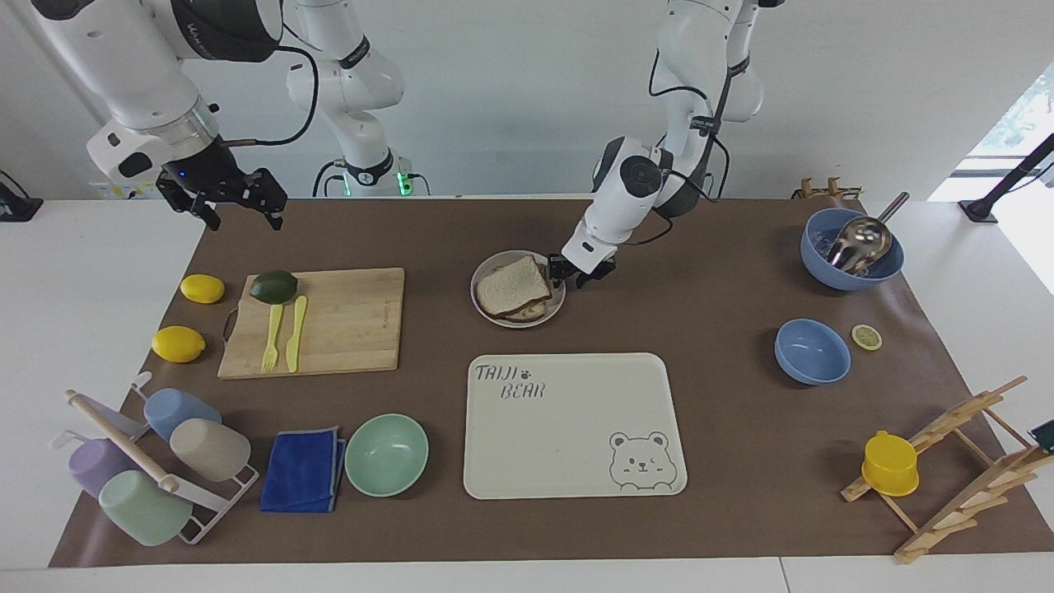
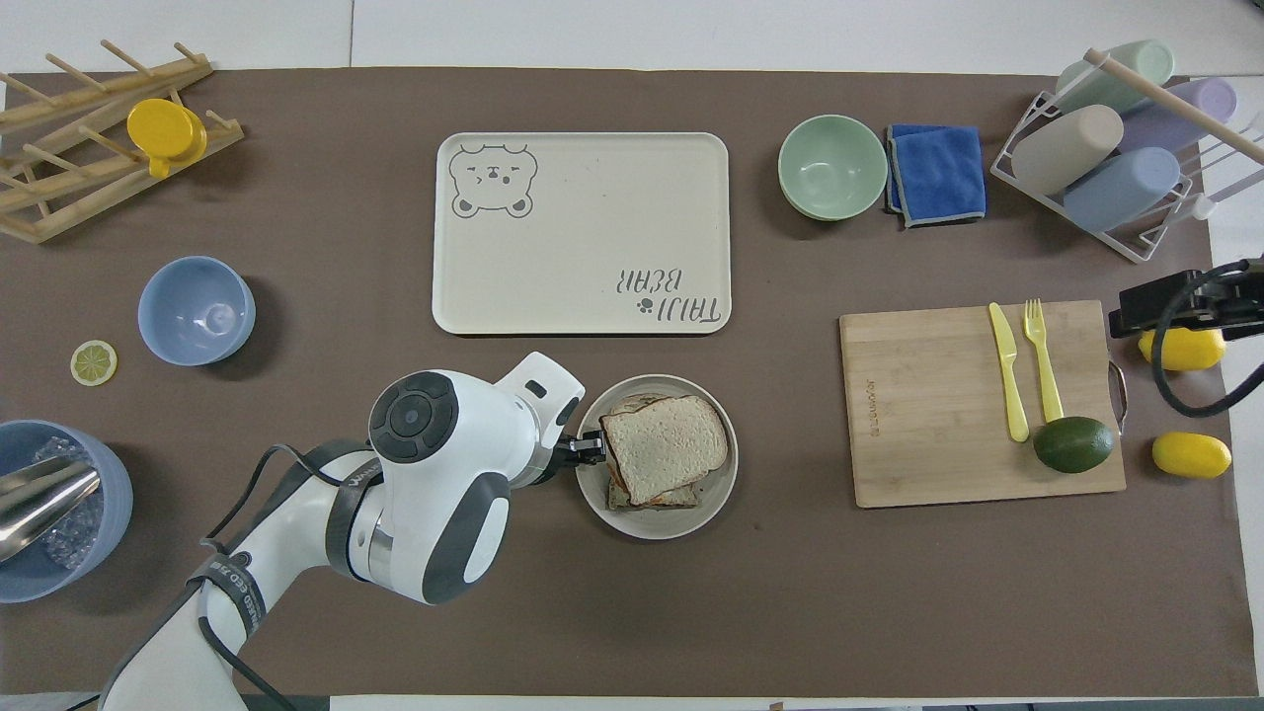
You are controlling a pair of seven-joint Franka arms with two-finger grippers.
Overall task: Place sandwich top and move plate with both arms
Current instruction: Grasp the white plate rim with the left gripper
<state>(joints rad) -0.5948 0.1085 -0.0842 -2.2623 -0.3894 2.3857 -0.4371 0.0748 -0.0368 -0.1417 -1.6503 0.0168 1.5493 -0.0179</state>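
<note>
The sandwich top [image 1: 512, 284] [image 2: 664, 446], a pale slice with a brown crust, lies on the stacked sandwich on the round beige-grey plate [image 1: 539, 319] [image 2: 652, 521] in the middle of the mat. My left gripper [image 1: 568, 276] [image 2: 591, 449] is down at the plate's rim on the side toward the left arm's end, beside the bread. My right gripper [image 1: 239, 212] hangs open in the air over the mat's edge at the right arm's end, above the lemons, holding nothing. In the overhead view only part of it shows [image 2: 1175, 308].
The cream bear tray [image 1: 576, 478] lies farther from the robots than the plate. A cutting board [image 1: 354, 329] carries an avocado, fork and knife. Two lemons [image 1: 202, 288] sit beside it. A mint bowl [image 1: 387, 455], blue bowls [image 1: 812, 352], a cup rack and a wooden rack surround these.
</note>
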